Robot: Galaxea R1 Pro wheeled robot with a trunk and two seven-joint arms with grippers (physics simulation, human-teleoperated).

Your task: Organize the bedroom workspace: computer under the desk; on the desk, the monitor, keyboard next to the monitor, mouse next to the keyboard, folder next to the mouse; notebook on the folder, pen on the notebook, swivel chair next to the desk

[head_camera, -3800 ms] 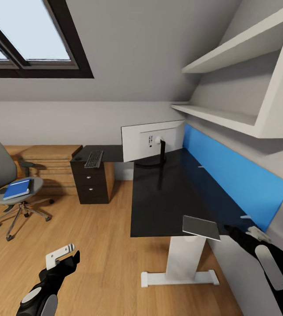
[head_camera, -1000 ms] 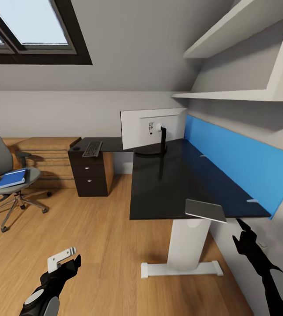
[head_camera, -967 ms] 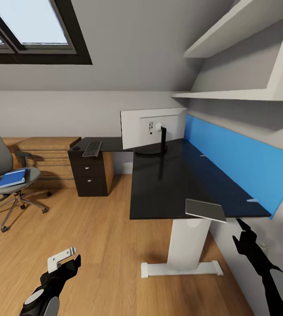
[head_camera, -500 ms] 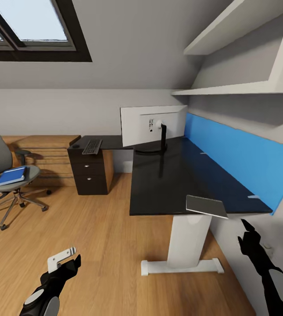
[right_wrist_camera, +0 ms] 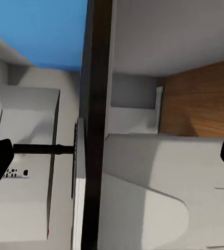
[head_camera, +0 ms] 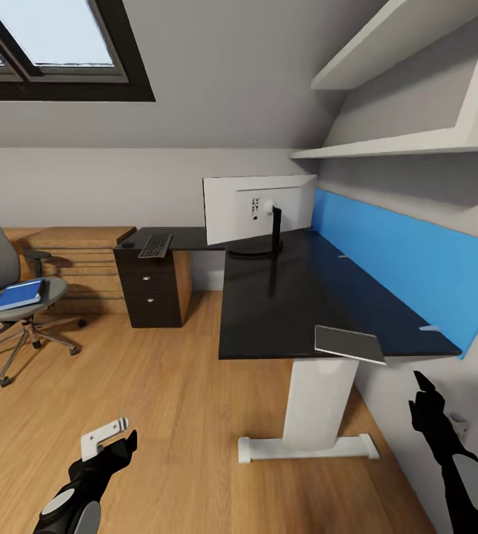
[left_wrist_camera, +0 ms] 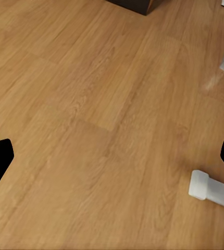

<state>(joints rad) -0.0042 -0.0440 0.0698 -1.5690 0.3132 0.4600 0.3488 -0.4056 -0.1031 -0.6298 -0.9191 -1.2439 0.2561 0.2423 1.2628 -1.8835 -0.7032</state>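
Wood plank flooring [head_camera: 172, 386] runs under a black desk [head_camera: 283, 304] with a blue back panel [head_camera: 402, 252]. On the desk, the monitor [head_camera: 257, 209] stands at 12 o'clock, the keyboard [head_camera: 155, 245] and small mouse [head_camera: 127, 243] at 11, and a thin grey notebook [head_camera: 348, 343] overhangs the near edge. The swivel chair [head_camera: 9, 297] at 9 o'clock carries the blue folder [head_camera: 19, 294]. Both the left gripper [head_camera: 113, 441] and right gripper [head_camera: 425, 397] hang wide apart, empty.
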